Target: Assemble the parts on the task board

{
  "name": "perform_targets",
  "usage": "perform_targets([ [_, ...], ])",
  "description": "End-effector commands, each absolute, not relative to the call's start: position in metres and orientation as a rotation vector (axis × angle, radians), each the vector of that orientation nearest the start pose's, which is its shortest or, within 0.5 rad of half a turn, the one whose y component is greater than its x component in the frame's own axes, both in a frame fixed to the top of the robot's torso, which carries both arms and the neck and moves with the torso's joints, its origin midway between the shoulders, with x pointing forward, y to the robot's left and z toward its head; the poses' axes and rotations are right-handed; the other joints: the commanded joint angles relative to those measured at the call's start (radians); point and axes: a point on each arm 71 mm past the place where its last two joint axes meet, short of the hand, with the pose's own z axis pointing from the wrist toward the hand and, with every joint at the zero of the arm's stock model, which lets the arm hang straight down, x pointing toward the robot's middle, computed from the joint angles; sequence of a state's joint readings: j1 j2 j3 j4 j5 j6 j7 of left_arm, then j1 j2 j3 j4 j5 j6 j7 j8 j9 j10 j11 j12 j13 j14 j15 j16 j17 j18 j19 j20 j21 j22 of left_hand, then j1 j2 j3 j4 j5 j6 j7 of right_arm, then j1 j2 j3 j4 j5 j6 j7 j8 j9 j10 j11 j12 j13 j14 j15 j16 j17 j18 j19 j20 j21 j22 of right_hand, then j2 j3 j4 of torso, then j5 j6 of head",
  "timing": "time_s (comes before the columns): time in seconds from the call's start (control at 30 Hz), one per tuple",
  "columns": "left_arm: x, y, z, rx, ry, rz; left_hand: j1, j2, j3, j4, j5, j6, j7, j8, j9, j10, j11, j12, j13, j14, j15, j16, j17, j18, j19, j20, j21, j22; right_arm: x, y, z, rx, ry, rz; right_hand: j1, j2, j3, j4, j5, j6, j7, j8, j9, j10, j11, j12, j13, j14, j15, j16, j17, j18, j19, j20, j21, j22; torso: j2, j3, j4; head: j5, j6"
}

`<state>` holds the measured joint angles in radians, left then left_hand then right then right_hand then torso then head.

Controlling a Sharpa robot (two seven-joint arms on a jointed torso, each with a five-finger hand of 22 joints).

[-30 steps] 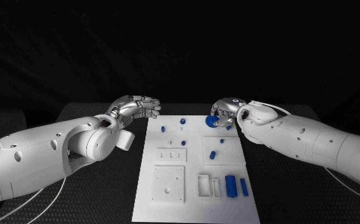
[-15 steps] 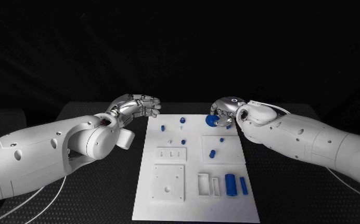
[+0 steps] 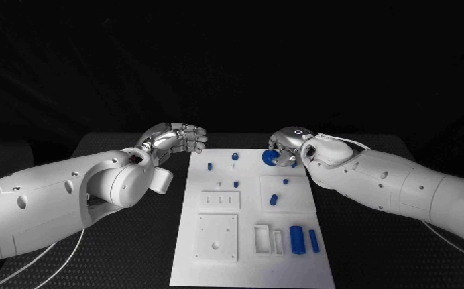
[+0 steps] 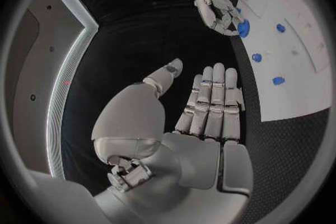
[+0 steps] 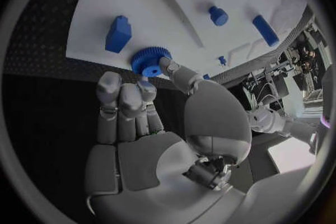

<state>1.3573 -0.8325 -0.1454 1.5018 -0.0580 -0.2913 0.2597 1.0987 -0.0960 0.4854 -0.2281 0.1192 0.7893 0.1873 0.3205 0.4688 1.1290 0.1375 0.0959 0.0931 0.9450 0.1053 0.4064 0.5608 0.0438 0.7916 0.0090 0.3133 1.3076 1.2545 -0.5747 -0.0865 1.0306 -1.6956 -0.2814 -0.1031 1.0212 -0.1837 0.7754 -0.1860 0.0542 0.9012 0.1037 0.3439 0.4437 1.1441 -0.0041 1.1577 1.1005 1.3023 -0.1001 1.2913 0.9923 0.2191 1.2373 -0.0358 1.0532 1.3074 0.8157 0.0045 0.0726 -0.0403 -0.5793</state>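
Step in hand: a blue gear (image 5: 149, 60) was being gripped by the right hand (image 3: 286, 145), at the far edge of the task board (image 3: 249, 262).
Right hand: the gear was pinched between thumb and fingertips.
Left hand (image 3: 175, 139): held nothing, fingers straight and close together, just off the board's far left edge.
Next move: judged to call for lifting the gear off the board.

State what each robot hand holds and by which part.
The right robot hand pinches a blue gear by its toothed rim, at the board's far edge. The left robot hand holds nothing.
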Motion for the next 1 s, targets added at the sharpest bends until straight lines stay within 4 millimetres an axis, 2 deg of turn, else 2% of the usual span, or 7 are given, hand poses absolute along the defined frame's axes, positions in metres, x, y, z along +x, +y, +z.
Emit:
perform_targets([
  [0.03,0.505,0.207,-0.147,-0.987,1.559,-1.464,-0.005,0.003,0.003,-0.006,0.004,0.000,0.003,-0.006,0.000,0.002,0.008,-0.005,-0.002,0.000,0.007,-0.006,0.001,0.011,-0.007,0.002,0.004,0.024,0.569,-0.208,-0.199,-0.351,1.594,0.233,-0.012,-0.004,-0.001,0.007,-0.003,0.111,0.000,0.002,0.013,0.007,-0.002,0.004,-0.002,0.001,-0.008,-0.004,0.002,0.043,0.006,0.002,0.004,0.018,0.000,0.0006,0.0001,0.000,0.001],
  [0.33,0.506,0.209,-0.147,-0.990,1.554,-1.458,-0.004,0.003,0.004,-0.006,0.004,0.001,0.003,-0.006,0.000,0.002,0.008,-0.006,-0.002,0.001,0.007,-0.007,0.002,0.011,-0.007,0.002,0.004,0.024,0.559,-0.200,-0.190,-0.371,1.487,0.230,-0.014,-0.009,0.002,0.014,-0.004,0.118,-0.003,0.005,0.017,0.013,-0.005,0.005,-0.003,0.003,-0.012,-0.004,0.004,0.043,0.010,-0.001,0.007,0.018,0.000,0.0022,-0.0023,0.003,0.007],
  [0.47,0.506,0.210,-0.147,-0.991,1.552,-1.456,-0.004,0.003,0.004,-0.006,0.004,0.001,0.003,-0.006,0.000,0.002,0.008,-0.006,-0.002,0.001,0.007,-0.007,0.002,0.011,-0.007,0.002,0.004,0.024,0.552,-0.190,-0.184,-0.410,1.427,0.232,-0.009,-0.024,0.013,0.022,-0.005,0.121,-0.006,0.007,0.021,0.019,-0.008,0.004,-0.004,0.004,-0.014,-0.004,0.006,0.043,0.014,-0.005,0.010,0.017,-0.001,0.0021,-0.0047,0.004,0.011],
  [0.53,0.506,0.210,-0.147,-0.991,1.552,-1.456,-0.004,0.003,0.004,-0.007,0.004,0.001,0.003,-0.006,0.000,0.002,0.008,-0.006,-0.002,0.001,0.007,-0.007,0.002,0.011,-0.008,0.002,0.004,0.024,0.548,-0.184,-0.180,-0.425,1.399,0.238,-0.005,-0.041,0.027,0.035,-0.006,0.124,-0.007,0.008,0.025,0.024,-0.009,0.003,-0.006,0.005,-0.016,-0.005,0.007,0.043,0.017,-0.007,0.012,0.016,-0.001,0.0019,-0.0040,0.002,0.014],
  [0.63,0.506,0.210,-0.147,-0.991,1.552,-1.455,-0.004,0.003,0.004,-0.007,0.004,0.001,0.003,-0.006,0.000,0.002,0.007,-0.007,-0.002,0.001,0.007,-0.007,0.002,0.011,-0.008,0.002,0.004,0.024,0.545,-0.179,-0.177,-0.436,1.376,0.242,-0.003,-0.046,0.032,0.041,-0.006,0.124,-0.008,0.009,0.027,0.025,-0.010,0.003,-0.006,0.006,-0.016,-0.005,0.007,0.043,0.019,-0.008,0.013,0.016,-0.002,0.0025,-0.0059,0.004,0.016],
  [1.0,0.508,0.212,-0.147,-0.992,1.547,-1.449,-0.004,0.003,0.004,-0.007,0.005,0.001,0.003,-0.006,0.000,0.003,0.007,-0.007,-0.002,0.001,0.007,-0.008,0.003,0.011,-0.008,0.003,0.005,0.024,0.530,-0.136,-0.169,-0.514,1.274,0.284,0.000,-0.065,0.042,0.055,-0.006,0.127,-0.009,0.011,0.032,0.032,-0.011,0.001,-0.009,0.008,-0.016,-0.005,0.009,0.043,0.022,-0.009,0.017,0.016,-0.002,0.0010,-0.0044,0.012,0.024],
])
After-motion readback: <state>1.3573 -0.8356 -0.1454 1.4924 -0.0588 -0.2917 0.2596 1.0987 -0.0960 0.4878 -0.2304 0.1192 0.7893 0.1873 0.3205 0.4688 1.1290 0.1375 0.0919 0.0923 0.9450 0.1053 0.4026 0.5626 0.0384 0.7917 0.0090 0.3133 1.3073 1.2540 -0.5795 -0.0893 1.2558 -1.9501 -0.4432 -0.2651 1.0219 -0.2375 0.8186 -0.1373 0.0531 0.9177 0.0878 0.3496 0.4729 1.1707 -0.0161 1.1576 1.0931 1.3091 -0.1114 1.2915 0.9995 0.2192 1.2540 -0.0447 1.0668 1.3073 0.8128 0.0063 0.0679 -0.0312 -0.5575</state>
